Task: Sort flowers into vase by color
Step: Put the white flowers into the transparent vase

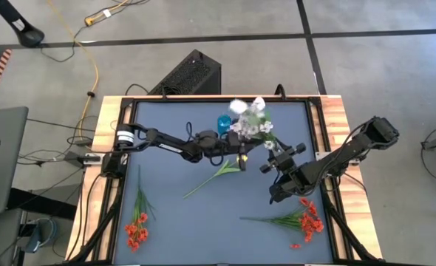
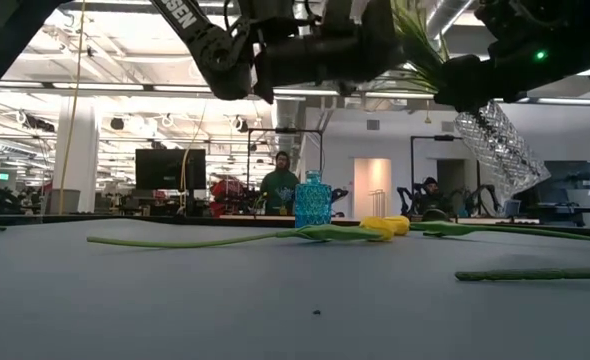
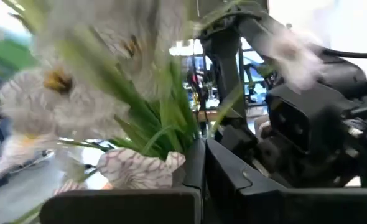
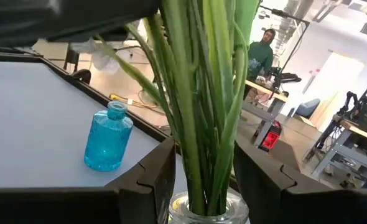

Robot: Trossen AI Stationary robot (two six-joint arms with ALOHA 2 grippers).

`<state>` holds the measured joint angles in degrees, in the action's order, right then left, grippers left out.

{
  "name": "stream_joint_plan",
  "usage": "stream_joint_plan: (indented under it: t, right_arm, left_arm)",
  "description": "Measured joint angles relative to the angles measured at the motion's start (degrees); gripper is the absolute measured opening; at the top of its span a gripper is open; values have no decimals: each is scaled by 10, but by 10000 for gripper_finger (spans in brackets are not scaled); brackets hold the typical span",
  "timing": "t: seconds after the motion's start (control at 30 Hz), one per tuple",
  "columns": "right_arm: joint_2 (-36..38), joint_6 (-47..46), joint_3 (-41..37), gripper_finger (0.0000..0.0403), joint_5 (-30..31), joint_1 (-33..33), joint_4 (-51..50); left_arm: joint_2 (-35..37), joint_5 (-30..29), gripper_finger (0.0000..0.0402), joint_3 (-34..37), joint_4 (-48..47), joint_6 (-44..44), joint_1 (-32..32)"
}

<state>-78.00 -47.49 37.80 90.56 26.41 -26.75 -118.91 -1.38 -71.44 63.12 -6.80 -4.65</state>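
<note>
A clear cut-glass vase (image 2: 500, 148) hangs tilted above the table, with my right gripper (image 4: 202, 180) shut on it. White tulips and pale sprays (image 1: 251, 122) stand in it on green stems (image 4: 202, 112). My left gripper (image 1: 231, 146) is shut right beside these blossoms (image 3: 65, 106), just above the vase mouth. A blue vase (image 1: 224, 123) stands on the table's far side. A yellow tulip (image 1: 219, 174) lies flat mid-table. Red flowers lie near left (image 1: 137, 227) and near right (image 1: 305, 220). My right gripper pinches the clear vase's neck (image 4: 202, 210) between its two fingers, one on either side, coming in level from the table's right. The vase is lifted clear of the table and tilted, its body (image 2: 503, 155) low. Whether my left gripper touches the white flowers, I cannot tell.
The dark mat is framed by a wooden rim (image 1: 336, 118). A black box (image 1: 192, 74) sits beyond the far edge. Free mat lies in the near middle and at the far left. People and desks show in the room behind.
</note>
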Motion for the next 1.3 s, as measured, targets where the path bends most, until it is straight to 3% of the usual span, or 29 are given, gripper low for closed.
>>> stream_joint_plan:
  t: [0.5,0.8,1.07,1.2,1.3]
  right_arm:
    - [0,1,0,172,-4,-3,-11]
    - [0,1,0,172,-5,-3,-15]
    - [0,0,0,172,-6,-3,-15]
    - [0,0,0,172,-6,-3,-15]
    - [0,0,0,172,-6,-3,-15]
  left_arm:
    - [0,21,8,0,-5,-9,0]
    - [0,27,109,0,-13,-6,0]
    - [0,-3,187,0,8,59,-11]
    - [0,9,184,0,7,76,-15]
    - [0,9,154,0,2,76,-15]
